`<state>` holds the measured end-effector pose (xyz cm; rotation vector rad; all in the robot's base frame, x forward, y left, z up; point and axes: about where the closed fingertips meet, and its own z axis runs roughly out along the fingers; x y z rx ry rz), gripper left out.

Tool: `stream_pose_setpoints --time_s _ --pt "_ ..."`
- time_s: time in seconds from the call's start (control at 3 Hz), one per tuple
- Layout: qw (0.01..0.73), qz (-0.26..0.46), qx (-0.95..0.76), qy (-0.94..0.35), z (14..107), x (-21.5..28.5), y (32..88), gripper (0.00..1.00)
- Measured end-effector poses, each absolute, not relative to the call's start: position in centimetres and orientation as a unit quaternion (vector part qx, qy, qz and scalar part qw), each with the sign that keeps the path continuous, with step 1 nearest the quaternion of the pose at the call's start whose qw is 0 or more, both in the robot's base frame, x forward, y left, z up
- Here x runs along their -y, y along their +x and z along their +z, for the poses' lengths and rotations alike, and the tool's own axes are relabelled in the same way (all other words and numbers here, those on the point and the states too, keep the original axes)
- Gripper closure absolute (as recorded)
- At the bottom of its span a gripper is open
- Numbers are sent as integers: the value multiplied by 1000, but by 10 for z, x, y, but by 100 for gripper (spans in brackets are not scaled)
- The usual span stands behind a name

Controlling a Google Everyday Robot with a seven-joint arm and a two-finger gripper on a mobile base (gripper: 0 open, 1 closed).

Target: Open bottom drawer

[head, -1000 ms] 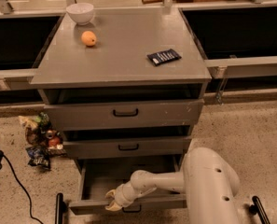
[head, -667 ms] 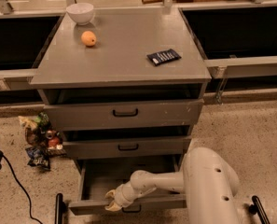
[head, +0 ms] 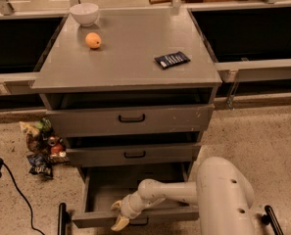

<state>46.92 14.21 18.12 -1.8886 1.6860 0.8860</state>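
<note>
The bottom drawer [head: 101, 218] of the grey cabinet stands pulled out toward me, its grey inside showing. Its narrow front runs along the lower edge of the view, and its black handle is mostly visible beside the gripper. My gripper [head: 118, 215], with yellowish fingertips, sits at the middle of that drawer front, at the handle. The white arm [head: 169, 192] reaches in from the lower right across the open drawer. The middle drawer [head: 133, 154] and the top drawer [head: 131, 118] above it are shut, each with a black loop handle.
On the cabinet top [head: 130, 58] lie a white bowl [head: 84, 13], an orange [head: 93, 40] and a dark snack packet [head: 172, 59]. Several snack bags [head: 41, 146] lie on the floor to the left. A black cable [head: 15, 190] runs at lower left. Black frame posts [head: 62, 218] flank the drawer.
</note>
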Motion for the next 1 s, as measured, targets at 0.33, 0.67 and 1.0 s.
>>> stream_pose_setpoints --time_s 0.33,0.67,1.0 --pt "261 330 -575 -701 217 -137 457 0" --pt "303 325 -537 -717 270 -122 441 0" --pt "318 324 -505 -734 319 -110 429 0"
